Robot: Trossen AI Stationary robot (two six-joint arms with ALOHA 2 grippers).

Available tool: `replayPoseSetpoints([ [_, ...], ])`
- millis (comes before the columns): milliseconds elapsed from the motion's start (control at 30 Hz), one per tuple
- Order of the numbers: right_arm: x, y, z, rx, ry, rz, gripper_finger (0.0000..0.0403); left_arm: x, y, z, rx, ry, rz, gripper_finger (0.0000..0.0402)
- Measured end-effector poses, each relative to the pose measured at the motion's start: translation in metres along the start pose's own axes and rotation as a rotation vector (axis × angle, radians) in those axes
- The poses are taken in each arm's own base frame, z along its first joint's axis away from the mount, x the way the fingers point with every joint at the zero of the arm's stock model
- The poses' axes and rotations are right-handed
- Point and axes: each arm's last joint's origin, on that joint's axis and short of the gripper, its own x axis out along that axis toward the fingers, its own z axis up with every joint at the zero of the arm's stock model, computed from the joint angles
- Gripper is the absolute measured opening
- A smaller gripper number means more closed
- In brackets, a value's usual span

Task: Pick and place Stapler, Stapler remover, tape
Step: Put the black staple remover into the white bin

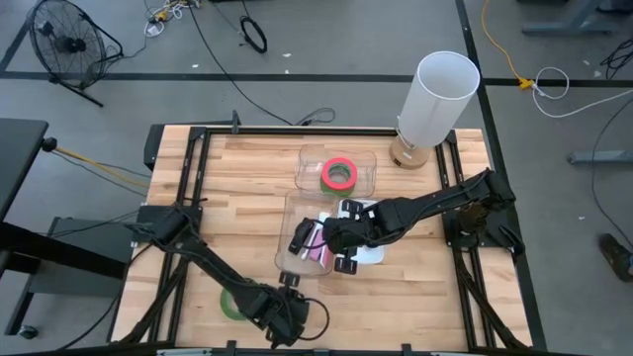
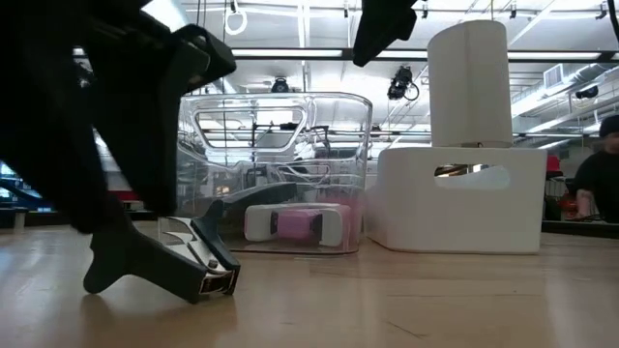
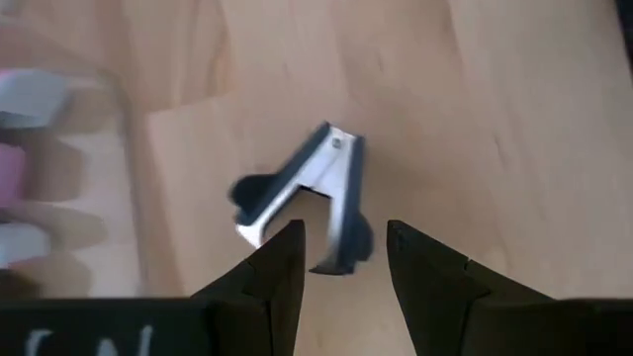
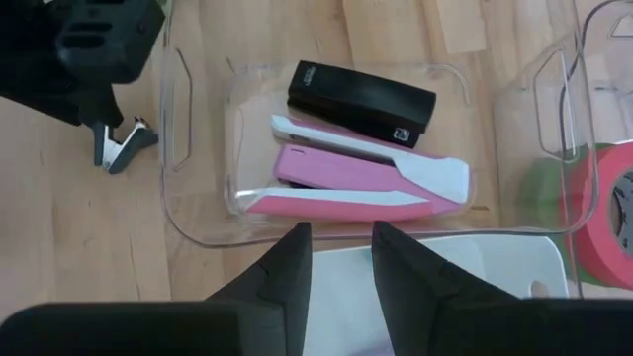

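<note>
Stapler remover (image 3: 302, 203): lay on the bare wooden surface (image 1: 247, 198) just outside the near clear bin (image 4: 198, 213), prongs spread, not touching the bin wall.
Left gripper (image 3: 341, 262): hovered directly over the stapler remover, jaws parted narrowly to either side of it, holding nothing.
Staplers: a pink-and-white stapler (image 4: 361, 183) and a black stapler (image 4: 361, 102) lay side by side, touching, inside the near clear bin.
Tape: a red-pink ring (image 1: 339, 173) sat in the far clear bin (image 1: 368, 158) with a green ring (image 4: 544, 193) under it; another green ring (image 1: 229, 305) lay on the surface at the front edge, away from the near clear bin, partly hidden by the left arm.
Right gripper (image 4: 341, 267): hung above the near clear bin's rim, jaws slightly apart, empty.
White tray (image 4: 495, 262): lay just beside the near clear bin, under the right gripper.
White cylinder (image 1: 435, 99): stood beyond the far clear bin.
</note>
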Motion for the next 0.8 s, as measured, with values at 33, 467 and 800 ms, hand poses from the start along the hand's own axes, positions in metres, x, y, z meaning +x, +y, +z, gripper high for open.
replayPoseSetpoints([
  [33,0.0,0.0,0.0,-0.001,0.001,0.0,0.011,0.001,0.0,0.0,-0.004,0.008,-0.017,0.0149],
  [467,0.0,0.0,0.0,-0.015,-0.005,0.0,0.011,0.023,-0.006,-0.002,-0.005,0.029,-0.042,0.0103],
  [800,0.0,0.0,0.0,-0.018,-0.004,0.001,0.011,0.007,-0.011,0.006,-0.009,0.008,-0.025,0.0042],
])
